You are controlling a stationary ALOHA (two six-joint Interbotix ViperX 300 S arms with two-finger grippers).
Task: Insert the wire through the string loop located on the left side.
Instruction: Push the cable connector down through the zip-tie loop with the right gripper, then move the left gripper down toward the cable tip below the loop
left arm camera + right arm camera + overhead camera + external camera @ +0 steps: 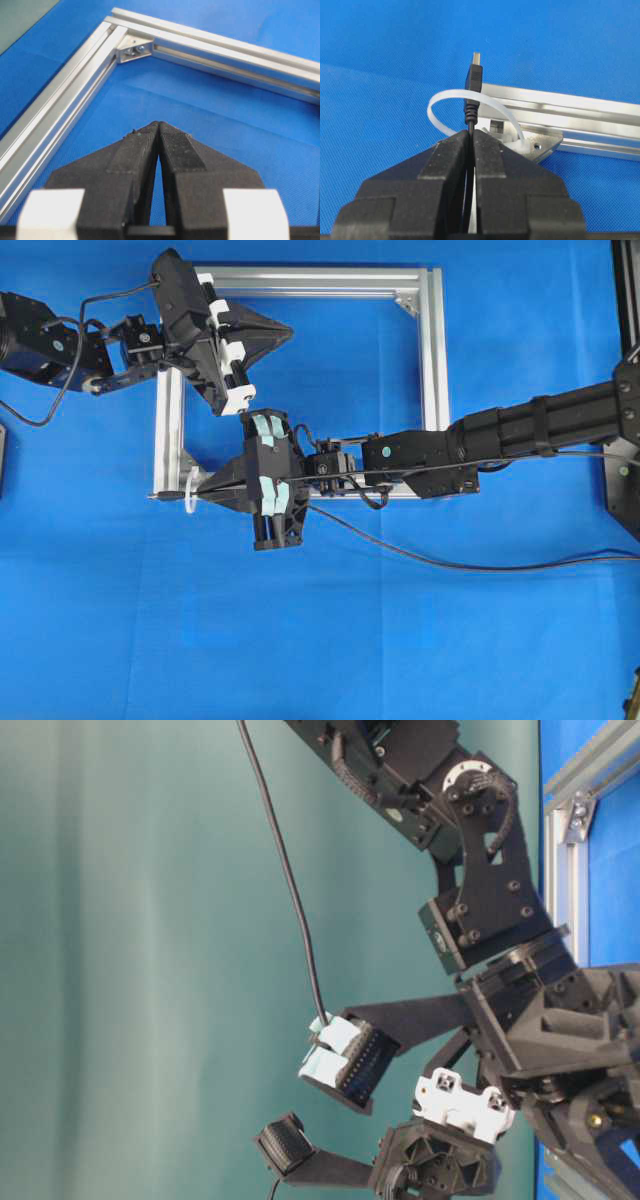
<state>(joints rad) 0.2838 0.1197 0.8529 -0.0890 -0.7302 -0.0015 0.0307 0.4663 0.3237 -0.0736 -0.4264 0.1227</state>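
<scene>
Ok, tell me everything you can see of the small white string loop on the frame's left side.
The small white string loop is a thin, slightly translucent flat band, plastic-looking, arched upright from the corner bracket of the silver aluminium frame. In the right wrist view, the thin black wire's plug tip crosses the arch, its grey metal end poking past the band. The right gripper is shut on the wire just behind. Overhead, the loop sits at the frame's lower-left corner.
</scene>
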